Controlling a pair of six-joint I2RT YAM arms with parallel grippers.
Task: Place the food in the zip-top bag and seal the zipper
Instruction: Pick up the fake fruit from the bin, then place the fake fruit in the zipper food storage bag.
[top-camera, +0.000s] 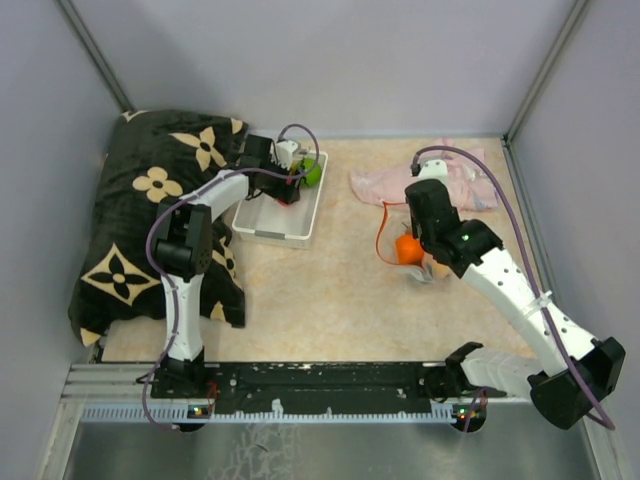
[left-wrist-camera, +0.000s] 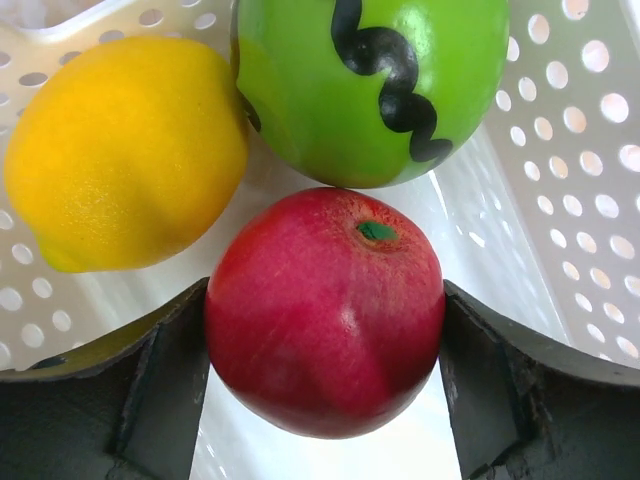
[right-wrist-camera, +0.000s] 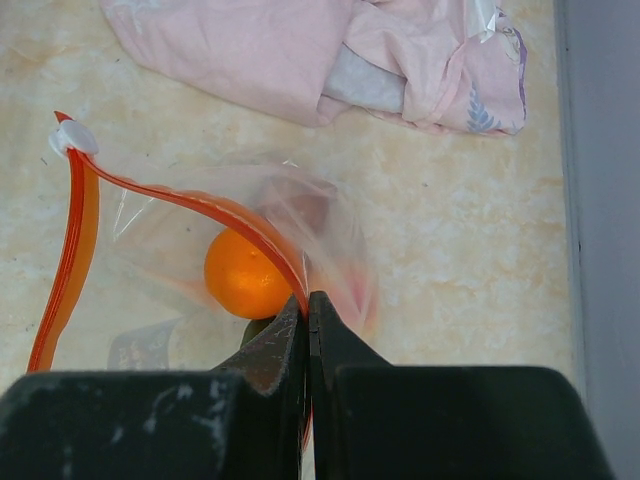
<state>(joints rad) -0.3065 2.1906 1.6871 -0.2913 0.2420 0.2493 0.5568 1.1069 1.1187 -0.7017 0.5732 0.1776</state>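
1. The left fingers are standing wide, touching both sides of a red plastic toy apple in the white perforated basket near the bench's far edge.
2. A yellow toy lemon and a black-striped green toy fruit are lying beside it.
3. The right fingers are pinching shut on the red-orange zipper strip of the clear plastic bag, which is holding a round orange toy fruit, right of centre.

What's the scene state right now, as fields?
left claw: in basket, around apple; grip unclear
right claw: shut on zipper
bag: mouth open, orange inside
basket: apple, lemon, green fruit
cloth: pink, beyond bag
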